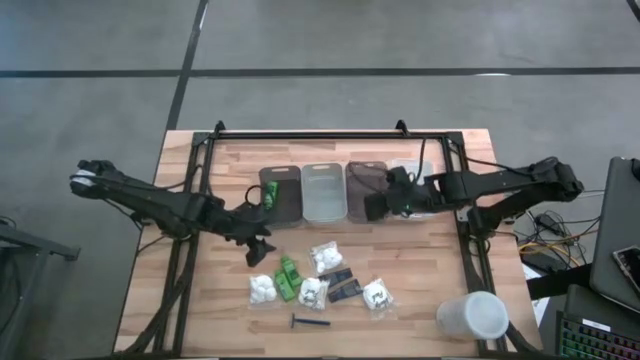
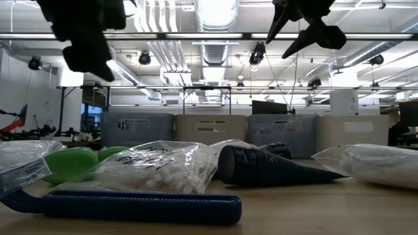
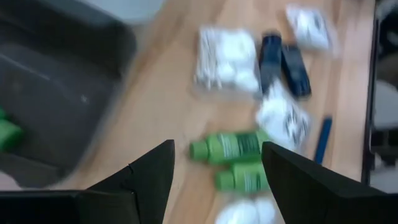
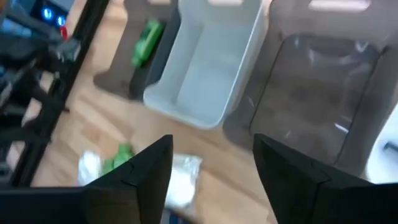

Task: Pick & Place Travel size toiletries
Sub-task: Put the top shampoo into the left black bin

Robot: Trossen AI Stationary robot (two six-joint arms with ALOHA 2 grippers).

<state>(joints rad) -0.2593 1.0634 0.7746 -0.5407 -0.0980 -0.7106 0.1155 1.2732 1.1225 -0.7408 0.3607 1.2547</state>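
Toiletries piled at 6 o'clock of worktop (image 1: 190,160): green bottles (image 1: 287,278), puff packets (image 1: 325,258), razor (image 1: 309,322). Bottles likely light, stiff, slick; best pinched mid-body. Left end effector (image 1: 258,250) spread, empty, hovering at pile's 10 o'clock. Right end effector (image 1: 372,205) spread over bins (image 1: 322,192).

A blue razor (image 2: 124,205) lies nearest the camera. Just behind it rests a clear packet of white puffs (image 2: 157,171), with green bottles (image 2: 72,163) beside it and a dark packet (image 2: 274,168) on its other side.
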